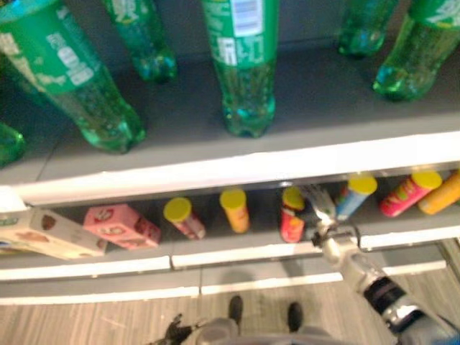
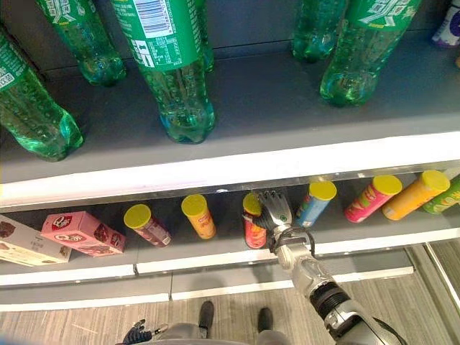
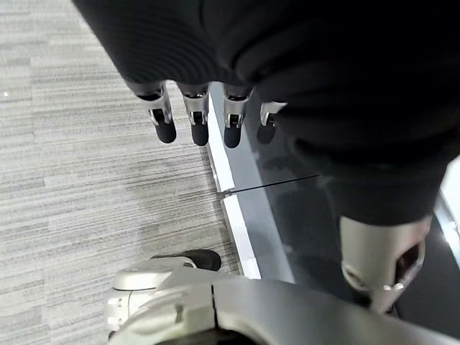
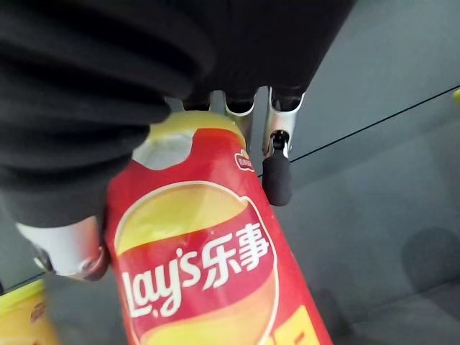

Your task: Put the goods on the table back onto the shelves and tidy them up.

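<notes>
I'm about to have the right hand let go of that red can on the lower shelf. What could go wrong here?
1. The right hand is wrapped round the red can, so pulling back may tip it.
2. The blue can stands close beside the hand; opening fingers could knock it.
3. The orange can is near on the other side.

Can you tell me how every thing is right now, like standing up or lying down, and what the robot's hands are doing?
Red chip can with yellow lid: upright on lower shelf, held.
Right hand: curled round the red can.
Left hand: fingers straight, holding nothing, above the floor.
Other yellow-lidded chip cans: standing in a row.
Pink cardboard box: standing upright.
Green plastic bottles: upright on upper shelf.
</notes>
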